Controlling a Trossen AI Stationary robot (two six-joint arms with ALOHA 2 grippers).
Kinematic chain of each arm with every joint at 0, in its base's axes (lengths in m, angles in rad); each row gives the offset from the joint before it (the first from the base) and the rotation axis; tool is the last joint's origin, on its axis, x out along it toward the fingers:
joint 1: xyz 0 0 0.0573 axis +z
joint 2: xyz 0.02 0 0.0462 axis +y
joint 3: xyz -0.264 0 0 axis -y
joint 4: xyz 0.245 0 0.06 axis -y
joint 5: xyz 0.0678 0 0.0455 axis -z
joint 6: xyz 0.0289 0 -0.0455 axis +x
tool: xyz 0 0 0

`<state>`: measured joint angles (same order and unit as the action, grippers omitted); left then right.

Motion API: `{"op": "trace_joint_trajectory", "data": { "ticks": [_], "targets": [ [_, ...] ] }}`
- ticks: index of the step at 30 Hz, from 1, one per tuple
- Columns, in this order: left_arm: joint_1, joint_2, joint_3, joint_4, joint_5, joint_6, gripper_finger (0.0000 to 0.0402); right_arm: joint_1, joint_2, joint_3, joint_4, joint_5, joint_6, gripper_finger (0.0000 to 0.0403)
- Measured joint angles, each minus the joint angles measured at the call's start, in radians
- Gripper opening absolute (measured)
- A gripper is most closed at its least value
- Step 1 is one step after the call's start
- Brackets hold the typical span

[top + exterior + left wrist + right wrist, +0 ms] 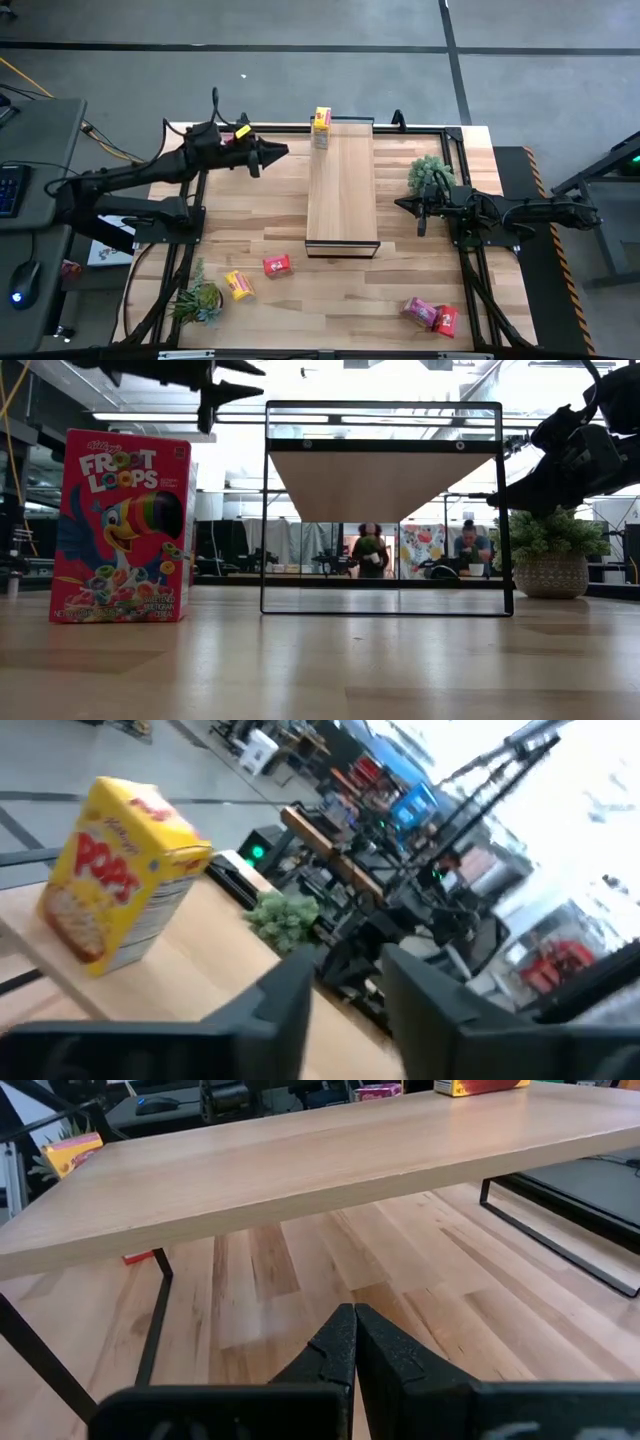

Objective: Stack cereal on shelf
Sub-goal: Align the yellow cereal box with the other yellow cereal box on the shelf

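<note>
One yellow cereal box (321, 127) (120, 870) stands upright on its base at the far left corner of the shelf (340, 190), a long wood-topped unit on a dark frame. My left gripper (278, 152) (345, 1005) hangs level to the left of that box, open, with nothing between its fingers. On the table near the front lie a yellow box (238, 286), a red box (277, 265) (122, 525), a pink box (420, 310) and another red one (446, 320). My right gripper (420, 215) (355, 1345) waits shut, low at the shelf's right side.
A small potted plant (430, 175) (552, 560) stands right of the shelf, close to my right arm. Another plant (200, 300) sits at the near left corner beside the yellow box. The shelf top in front of the standing box is bare wood.
</note>
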<state>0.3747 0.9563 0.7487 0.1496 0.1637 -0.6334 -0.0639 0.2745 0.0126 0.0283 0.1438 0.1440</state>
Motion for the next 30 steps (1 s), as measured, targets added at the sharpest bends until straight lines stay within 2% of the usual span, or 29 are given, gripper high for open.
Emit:
{"op": "trace_joint_trajectory", "data": {
  "ticks": [3, 8, 11, 14, 17, 22, 26, 30],
  "targets": [
    [-0.011, 0.012, 0.062, -0.047, 0.08, 0.059, 0.0187, 0.0, 0.0, 0.0, 0.0, 0.0, 0.012, 0.0],
    [-0.012, 0.034, 0.197, -0.173, 0.305, 0.16, 0.027, 0.0, 0.0, 0.0, 0.0, 0.0, 0.013, 0.0],
    [-0.035, 0.045, 0.306, -0.329, 0.426, 0.263, 0.0303, 0.0, 0.0, 0.0, 0.0, 0.0, 0.013, 0.0],
    [-0.096, 0.051, 0.417, -0.564, 0.478, 0.44, 0.0319, 0.0, 0.0, 0.0, 0.0, 0.0, 0.013, 0.0],
    [-0.191, 0.06, 0.503, -0.774, 0.465, 0.655, 0.0322, 0.0, 0.0, 0.0, 0.0, 0.0, 0.012, 0.0],
    [-0.384, 0.06, 0.545, -1.016, 0.352, 0.885, 0.032, 0.0, 0.0, 0.0, 0.0, 0.0, 0.013, 0.0],
    [-0.562, 0.076, 0.543, -1.163, 0.24, 1.003, 0.032, 0.0, 0.0, 0.0, 0.0, 0.0, 0.013, 0.0],
    [-0.743, 0.115, 0.541, -1.2, 0.131, 1.062, 0.032, 0.0, 0.0, 0.0, 0.0, 0.0, 0.013, 0.0]
  ]
}}
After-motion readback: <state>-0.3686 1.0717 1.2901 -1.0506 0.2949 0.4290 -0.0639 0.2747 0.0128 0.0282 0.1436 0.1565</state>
